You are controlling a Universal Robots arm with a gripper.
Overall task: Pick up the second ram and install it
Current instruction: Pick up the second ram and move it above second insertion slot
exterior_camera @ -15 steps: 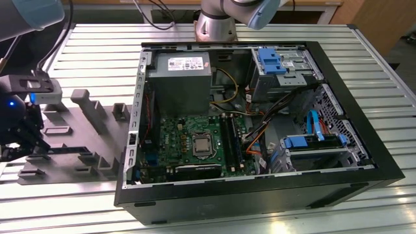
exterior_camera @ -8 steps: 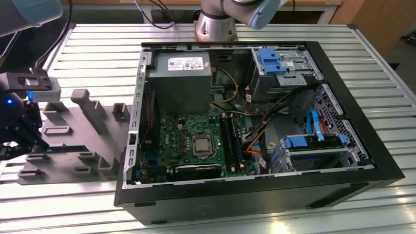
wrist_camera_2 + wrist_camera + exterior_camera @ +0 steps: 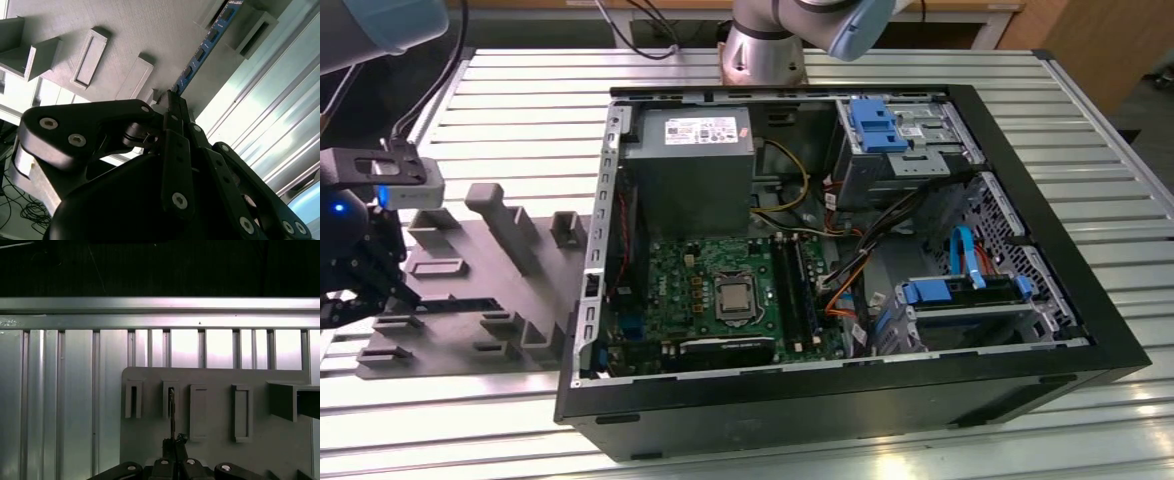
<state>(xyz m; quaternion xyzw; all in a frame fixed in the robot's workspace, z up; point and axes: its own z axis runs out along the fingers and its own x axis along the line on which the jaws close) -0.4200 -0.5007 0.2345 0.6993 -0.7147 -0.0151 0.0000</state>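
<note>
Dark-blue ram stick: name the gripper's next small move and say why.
Probably lift straight away from the grey moulded holder tray. The fingers look closed on the near end of the long dark-blue ram stick, which is out of its slot, just above the tray, so a sideways move might knock it on a holder.

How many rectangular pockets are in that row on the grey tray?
4 in the first wrist view: one end pocket, one at the second ram, two beyond it. Others may be hidden.
</note>
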